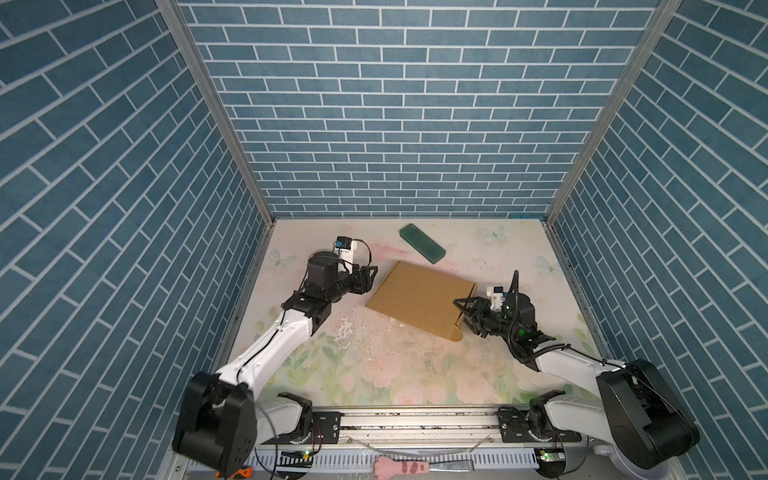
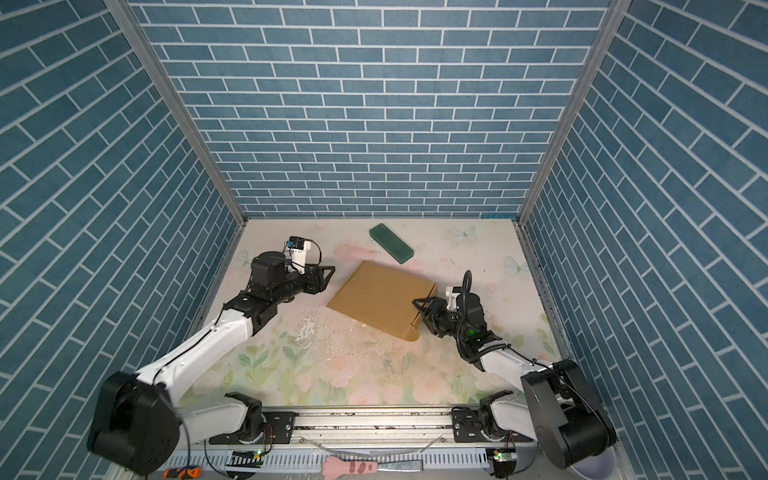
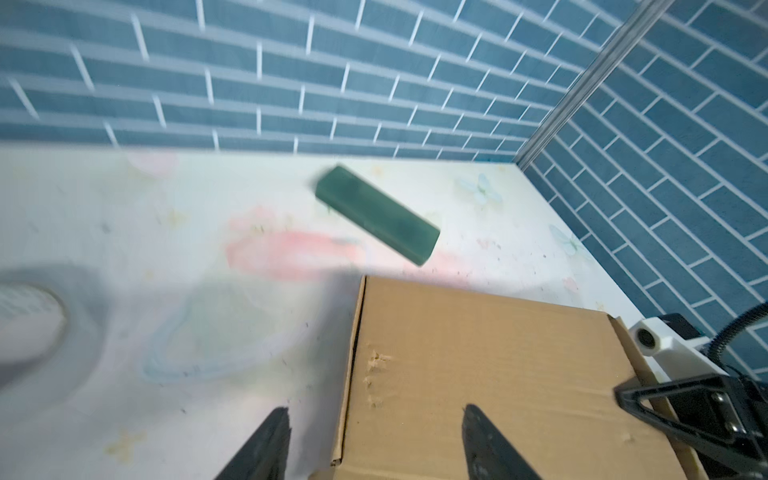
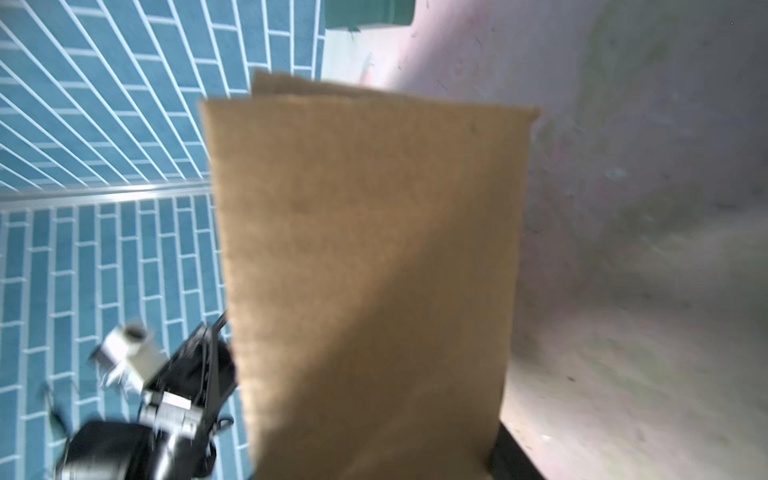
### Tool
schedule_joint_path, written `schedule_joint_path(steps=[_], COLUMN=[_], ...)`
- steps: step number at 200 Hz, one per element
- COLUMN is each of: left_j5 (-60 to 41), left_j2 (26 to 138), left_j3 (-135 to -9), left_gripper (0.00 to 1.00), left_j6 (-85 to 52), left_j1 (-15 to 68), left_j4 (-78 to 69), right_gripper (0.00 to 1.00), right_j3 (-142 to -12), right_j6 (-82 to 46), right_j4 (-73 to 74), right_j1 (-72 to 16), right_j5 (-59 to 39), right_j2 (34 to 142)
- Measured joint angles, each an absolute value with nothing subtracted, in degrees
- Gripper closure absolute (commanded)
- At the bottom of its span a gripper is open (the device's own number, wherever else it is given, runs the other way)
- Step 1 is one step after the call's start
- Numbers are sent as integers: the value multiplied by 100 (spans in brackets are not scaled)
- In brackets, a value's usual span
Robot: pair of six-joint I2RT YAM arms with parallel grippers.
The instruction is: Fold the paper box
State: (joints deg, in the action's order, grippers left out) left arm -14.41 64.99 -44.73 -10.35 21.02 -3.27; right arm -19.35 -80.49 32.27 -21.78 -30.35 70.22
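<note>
Paper box (image 1: 419, 297) flanked by fingers at either end. Right fingers (image 4: 509, 459) set about its right end, close to the rounded front corner: one laid over the lid in both top views, another dark beside the cardboard edge in the right wrist view. Parted somewhat; whether pressing the cardboard or only straddling it, impossible to tell. Left fingers (image 3: 266, 453) spread wide and holding nothing, the box's left corner showing between the two tips in the left wrist view; in both top views just beside the left edge, contact unclear.

Box itself folded shut into a shallow brown mailer, lid down, lying askew on the counter (image 1: 374, 365), a little right of centre, one corner toward the back wall. A few small dents in the lid near the left edge. Right wrist view blurred, the box's right end filling its middle.

Behind the box, dark green block (image 1: 422, 243), flat on the counter, slanted, its nearer end close to the box's rear edge yet apart from it.

Counter pale, printed with flowers and butterflies, scuffed white near the box's front-left. Blue brick-pattern walls (image 1: 395, 104) on three sides. Along the front, metal rail (image 1: 415, 422) carrying both arm bases; before it a pink paw-shaped stick (image 1: 401, 465) and, off to the left, an orange-handled tool (image 1: 239, 473).
</note>
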Motion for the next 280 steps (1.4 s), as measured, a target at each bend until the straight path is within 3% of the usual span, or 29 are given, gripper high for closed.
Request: schedule_joint_path(steps=[48, 72, 114, 169, 192, 217, 230, 255, 280], left_j5=[-410, -27, 749, 1020, 1035, 1039, 1041, 1035, 1002], left_j2=[5048, 5135, 5826, 6302, 6436, 6486, 6506, 6608, 6799], left_j3=[-4475, -4530, -4668, -4737, -4860, -4971, -5022, -5177, -5400], left_gripper=[12, 8, 9, 23, 41, 56, 60, 63, 63], left_j6=[2038, 3304, 5085, 6420, 6685, 6805, 6820, 6812, 6650], left_j1=[3848, 4372, 4908, 4956, 4965, 4967, 4963, 4965, 4952], left_j4=[443, 1087, 1448, 1116, 1090, 1149, 1201, 1337, 1538], right_gripper=[59, 60, 61, 61, 60, 53, 43, 30, 27], right_j3=[-2689, -2952, -3253, -3404, -3409, -3413, -3424, -3465, -3498], right_j6=[-8986, -9341, -9717, -9931, -10027, -10086, -10130, -10221, -10265], right_j4=[2696, 2386, 1990, 1638, 1490, 1400, 1393, 1455, 1546], right_j1=[-1900, -1802, -1758, -1717, -1658, -1645, -1638, -1629, -1503], right_j5=[-3579, -3990, -4744, -5577, -5739, -5819, -5839, -5979, -6106], right_j2=[6853, 6834, 6831, 6820, 6823, 6823, 6831, 6890, 6897])
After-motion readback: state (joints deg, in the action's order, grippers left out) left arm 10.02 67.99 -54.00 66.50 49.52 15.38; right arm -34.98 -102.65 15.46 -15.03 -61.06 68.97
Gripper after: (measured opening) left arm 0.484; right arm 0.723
